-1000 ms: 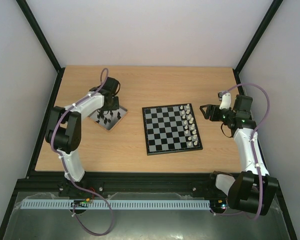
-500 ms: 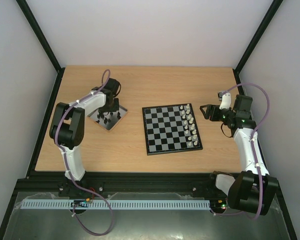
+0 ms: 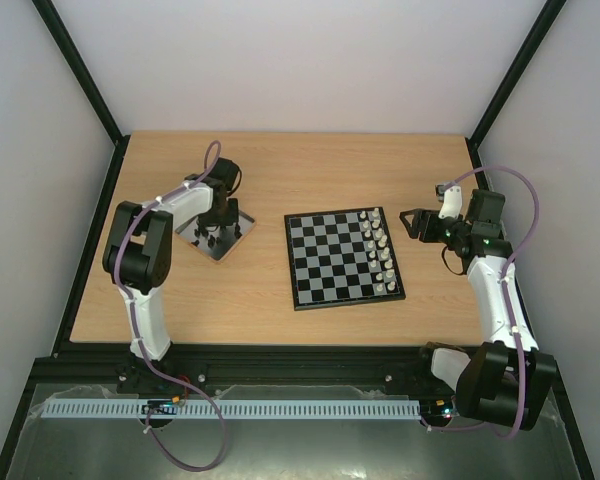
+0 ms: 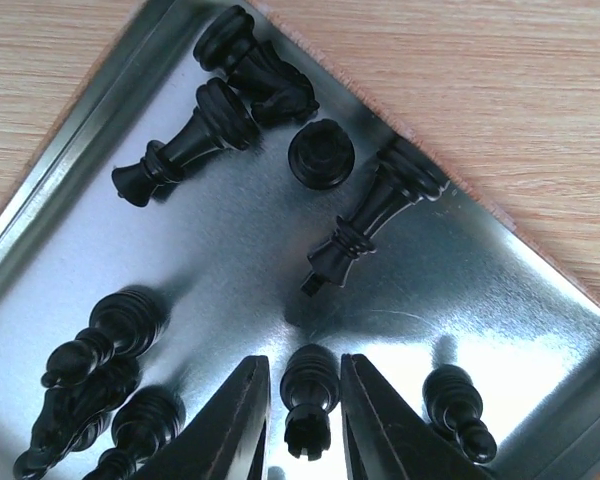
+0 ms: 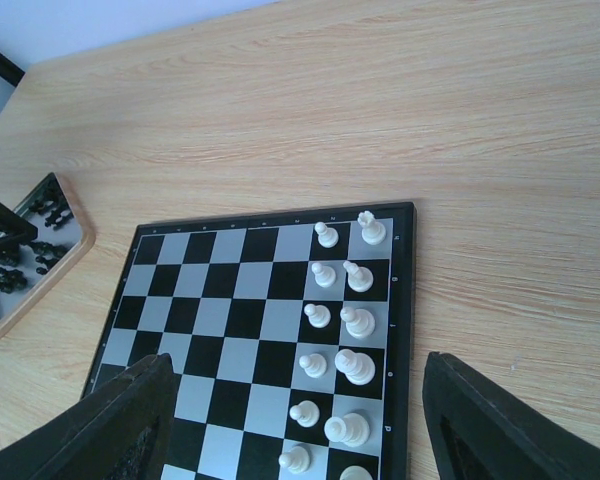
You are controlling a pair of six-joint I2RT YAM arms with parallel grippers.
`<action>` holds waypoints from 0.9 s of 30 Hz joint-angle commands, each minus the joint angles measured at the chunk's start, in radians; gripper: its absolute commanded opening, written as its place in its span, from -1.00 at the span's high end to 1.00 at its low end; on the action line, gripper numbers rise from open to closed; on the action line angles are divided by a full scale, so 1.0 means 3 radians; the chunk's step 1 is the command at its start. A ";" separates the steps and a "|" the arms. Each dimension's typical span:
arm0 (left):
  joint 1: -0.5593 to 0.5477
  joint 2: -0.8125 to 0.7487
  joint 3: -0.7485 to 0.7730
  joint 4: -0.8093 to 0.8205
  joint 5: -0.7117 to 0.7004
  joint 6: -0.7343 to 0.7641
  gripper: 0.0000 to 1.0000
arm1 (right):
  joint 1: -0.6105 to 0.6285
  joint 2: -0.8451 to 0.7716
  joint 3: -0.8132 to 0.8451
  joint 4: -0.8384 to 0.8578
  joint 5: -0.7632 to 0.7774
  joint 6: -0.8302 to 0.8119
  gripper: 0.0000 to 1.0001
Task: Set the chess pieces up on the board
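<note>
The table (image 3: 280, 170) is carrying the board (image 3: 343, 258) at its middle, with the white pieces (image 5: 342, 320) standing in two files along the board's right edge and no black ones on it. The tray (image 4: 230, 290), well left of the board, is holding the black pieces (image 4: 195, 135), most lying on their sides. The right gripper (image 5: 298, 370) is hanging spread and empty just right of the board. The left gripper (image 4: 302, 375) is reaching into the tray, its fingers (image 4: 248, 400) spread, straddling one black piece (image 4: 310, 400) with a sliver of tray showing on each side. To do this well, it is probably worth centring on the piece's stem, closing gently so it is not squirting sideways, and lifting straight up, clear of the neighbour (image 4: 458, 405) beside the right finger.
</note>
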 commanded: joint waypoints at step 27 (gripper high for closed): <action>-0.0626 -0.0183 0.0561 -0.0265 0.0021 0.0290 0.90 | 0.0016 0.0071 -0.0013 0.0035 -0.0027 -0.0017 -0.39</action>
